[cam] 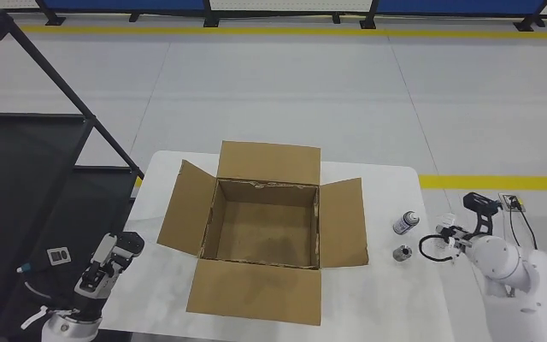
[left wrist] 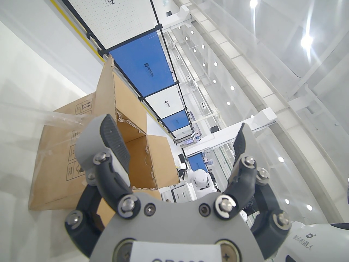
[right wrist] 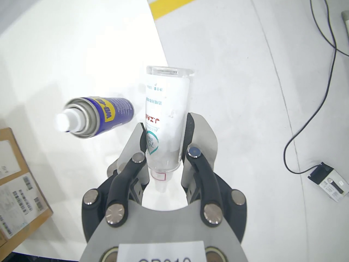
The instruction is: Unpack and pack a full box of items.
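White table [cam: 385,291] with brown cardboard box [cam: 256,291] at its middle, all four flaps folded outward, bare floor visible inside. Left gripper [left wrist: 177,134] near the table's left edge, fingers spread wide. Right gripper [right wrist: 163,129] at the right edge, pinching a clear bottle [right wrist: 166,96] with white label, cap toward the wrist. Blue-and-yellow spray can [right wrist: 109,110], white nozzle, upright just beside the bottle.
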Motion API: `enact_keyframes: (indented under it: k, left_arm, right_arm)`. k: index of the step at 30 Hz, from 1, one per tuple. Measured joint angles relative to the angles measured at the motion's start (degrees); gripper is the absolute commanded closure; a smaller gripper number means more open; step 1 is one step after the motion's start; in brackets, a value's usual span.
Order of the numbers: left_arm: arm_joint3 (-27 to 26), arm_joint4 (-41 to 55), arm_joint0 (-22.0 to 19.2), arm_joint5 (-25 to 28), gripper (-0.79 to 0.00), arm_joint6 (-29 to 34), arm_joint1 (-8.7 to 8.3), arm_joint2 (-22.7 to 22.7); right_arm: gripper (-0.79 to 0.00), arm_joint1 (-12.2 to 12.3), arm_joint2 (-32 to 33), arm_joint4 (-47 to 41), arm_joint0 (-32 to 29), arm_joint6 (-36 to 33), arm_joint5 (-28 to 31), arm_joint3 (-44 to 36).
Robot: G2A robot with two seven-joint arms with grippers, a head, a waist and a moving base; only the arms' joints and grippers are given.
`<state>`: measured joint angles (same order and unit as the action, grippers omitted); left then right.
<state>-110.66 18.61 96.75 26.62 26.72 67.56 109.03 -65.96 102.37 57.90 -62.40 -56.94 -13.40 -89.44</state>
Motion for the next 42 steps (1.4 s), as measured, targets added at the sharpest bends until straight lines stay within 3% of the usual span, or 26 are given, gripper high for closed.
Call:
enact_keyframes:
  k: [5, 9, 12, 16, 21, 28, 32, 38, 39, 40, 41, 42]
  left_arm:
    - [0.14, 0.28, 0.13, 0.41, -0.785, 0.25, 0.02, -0.1]
    - [0.42, 0.95, 0.5, 1.11, -0.785, 0.27, 0.07, -0.04]
    - [0.93, 2.08, 1.06, 1.92, -0.785, 0.1, 0.12, 0.62]
    - [1.81, 4.1, 2.04, 3.06, -0.785, 0.12, 0.16, 2.04]
    - [2.58, 6.41, 3.32, 4.36, -0.785, 0.51, 0.21, 3.89]
    - [4.07, 9.6, 4.54, 5.5, -0.785, 1.68, 0.24, 6.38]
    - [4.88, 10.9, 4.69, 5.73, -0.785, 2.55, 0.24, 7.28]
    - [5.61, 11.69, 4.49, 5.58, -0.785, 3.58, 0.24, 7.87]
    - [5.65, 11.74, 4.45, 5.53, -0.785, 3.7, 0.24, 7.91]
    - [5.72, 11.8, 4.37, 5.45, -0.785, 3.83, 0.24, 7.98]
    - [5.77, 11.82, 4.31, 5.41, -0.785, 3.93, 0.24, 8.02]
    - [5.82, 11.82, 4.23, 5.37, -0.785, 4.05, 0.24, 8.05]
  right_arm:
    - [0.0, -0.58, 4.1, -9.47, -8.65, 5.06, -0.65, -18.83]
    - [0.0, -0.99, 1.57, -15.68, -13.02, 7.79, 3.1, -30.76]
    - [0.0, -1.03, -3.89, -16.19, -12.36, 7.19, 5.81, -35.64]
    - [0.0, -1.23, -15.62, -12.43, -5.2, 3.62, 6.34, -35.39]
    - [0.0, -2.98, -33.18, -6.2, 8.56, 0.37, 2.98, -26.66]
    - [0.0, -9.82, -57.87, -7.66, 31.33, -0.38, -2.02, -1.11]
    - [0.0, -14.64, -66.88, -13.47, 39.57, 0.73, -0.4, 13.61]
    - [0.0, -21.76, -75.21, -18.38, 44.62, 6.43, 1.01, 32.1]
    - [-0.065, -22.71, -75.85, -19.15, 44.95, 7.31, 1.44, 34.45]
    - [-0.203, -23.89, -76.59, -20.1, 45.31, 8.24, 2.3, 37.4]
    - [-0.419, -24.72, -77.08, -20.64, 45.59, 8.8, 3.01, 39.5]
    - [-0.696, -25.5, -77.51, -21.02, 45.89, 9.35, 3.62, 41.46]
